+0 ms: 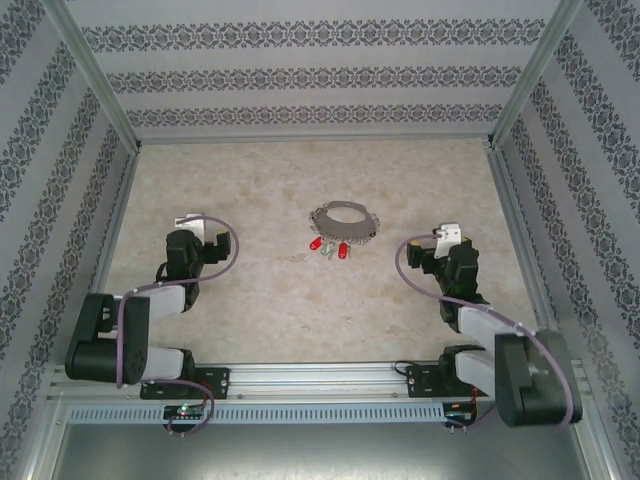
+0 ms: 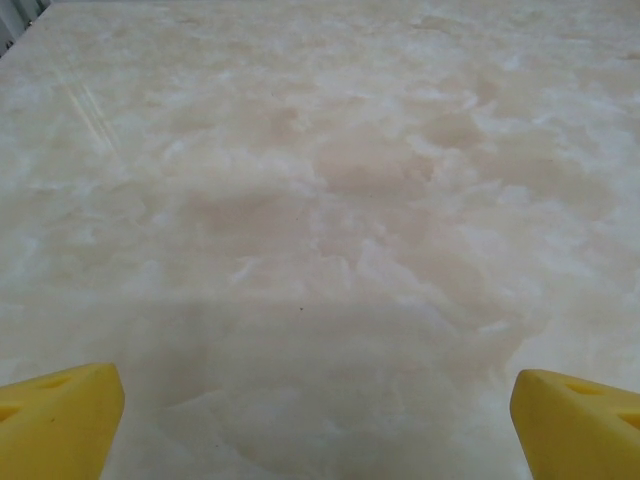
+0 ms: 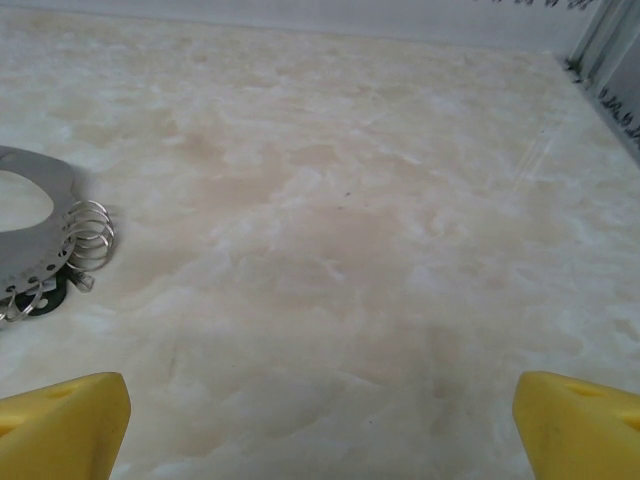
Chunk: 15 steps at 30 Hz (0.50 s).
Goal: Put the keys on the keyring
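The keyring (image 1: 342,221), a silvery oval loop fringed with small metal rings, lies flat at the table's middle. Two red keys (image 1: 315,245) (image 1: 343,250) rest just in front of it, with a small greenish piece between them. My left gripper (image 1: 190,222) sits well to the left of them, and its yellow fingertips (image 2: 60,420) stand wide apart over bare table, open. To the right of them my right gripper (image 1: 448,233) is open too, nothing between its yellow fingertips (image 3: 580,425). In the right wrist view, part of the keyring (image 3: 40,235) shows at the left edge.
The table (image 1: 300,310) is a pale marbled surface enclosed by patterned walls on the left, back and right. A metal rail (image 1: 320,378) runs along the near edge by both arm bases.
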Motion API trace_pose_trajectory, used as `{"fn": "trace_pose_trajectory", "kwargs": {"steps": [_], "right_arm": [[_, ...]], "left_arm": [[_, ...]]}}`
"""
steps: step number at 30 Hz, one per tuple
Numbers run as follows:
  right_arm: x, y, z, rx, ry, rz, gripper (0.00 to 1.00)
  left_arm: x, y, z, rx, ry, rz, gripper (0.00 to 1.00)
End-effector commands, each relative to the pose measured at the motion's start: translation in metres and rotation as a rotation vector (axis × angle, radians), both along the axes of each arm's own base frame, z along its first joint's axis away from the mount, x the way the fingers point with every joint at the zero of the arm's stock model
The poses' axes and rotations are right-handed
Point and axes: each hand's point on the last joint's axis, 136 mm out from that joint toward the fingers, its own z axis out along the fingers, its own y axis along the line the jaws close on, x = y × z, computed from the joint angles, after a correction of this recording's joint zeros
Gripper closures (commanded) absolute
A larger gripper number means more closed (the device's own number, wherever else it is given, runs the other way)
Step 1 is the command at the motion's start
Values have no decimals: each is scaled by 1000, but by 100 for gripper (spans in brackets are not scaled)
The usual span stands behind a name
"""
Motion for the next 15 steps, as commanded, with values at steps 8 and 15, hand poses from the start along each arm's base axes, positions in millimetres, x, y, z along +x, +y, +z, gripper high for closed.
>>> {"fn": "trace_pose_trajectory", "kwargs": {"steps": [8,15], "right_arm": [[57,-6,11,107,-86,-20,2],[64,-15,13,108,-79,-67,2]], "left_arm": [[31,8,3,21,-77,32,0],[31,8,2,20,-69,32,0]]}}
